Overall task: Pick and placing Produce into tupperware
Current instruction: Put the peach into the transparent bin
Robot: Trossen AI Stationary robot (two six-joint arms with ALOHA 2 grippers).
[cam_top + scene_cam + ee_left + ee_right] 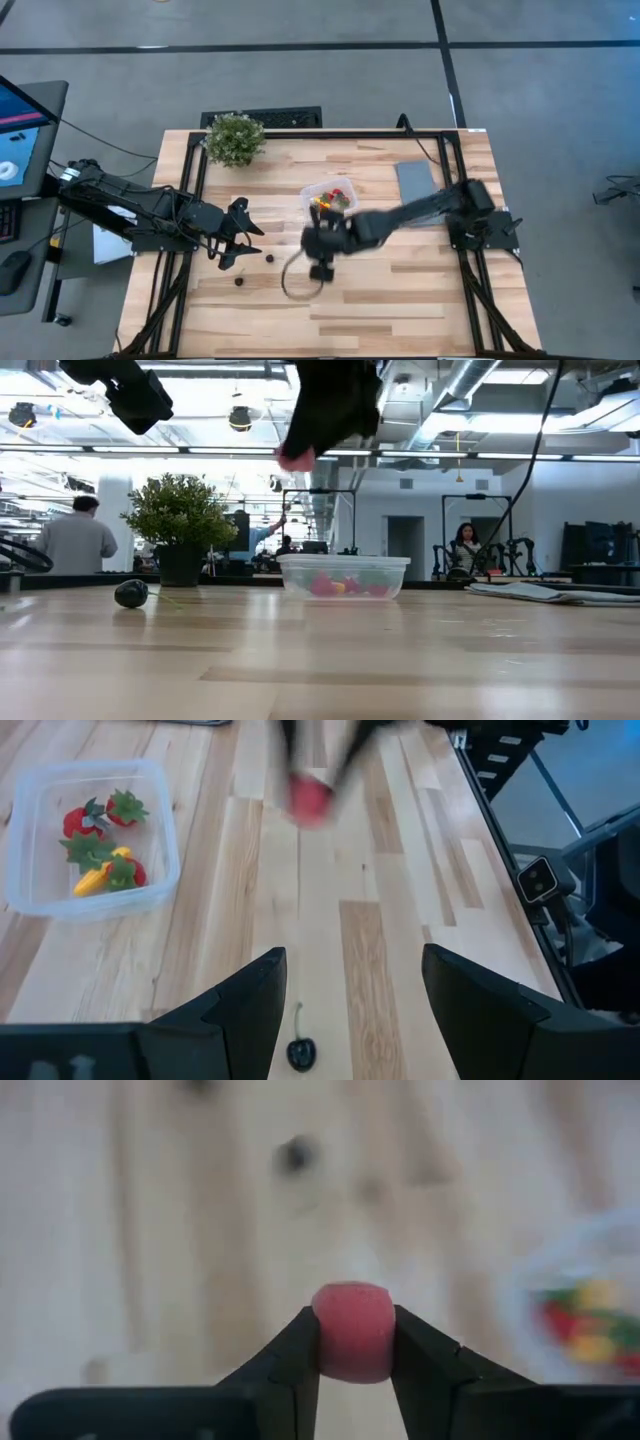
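Now, step in hand: carry. The right gripper (353, 1342) has its jaws closed on a red piece of produce (351, 1330) and holds it in the air above the desk (400, 290), just short of the tupperware (329, 196).

Held piece: squat and rounded, seen end-on between the fingertips; blur hides any green top, so which way it points, and its long axis, cannot be told.

Tupperware: stands upright near the desk's far middle, beside the grey slab (416, 181) and apart from the potted plant (235, 139). Inside lie red strawberries (103, 813) and one yellow-orange piece (98, 876), whose long axis lies slantwise across the tub floor.

Still loose: dark round berries on the bare wood, one (269, 258) below the left gripper, another (239, 281) a little nearer the front edge.

Left gripper (350, 1010): jaws part open and empty, well above a stemmed berry (300, 1051).

Next move, probably: bring the red piece over the tub's open mouth, lower it inside the rim, then part the jaws without nudging the light tub.
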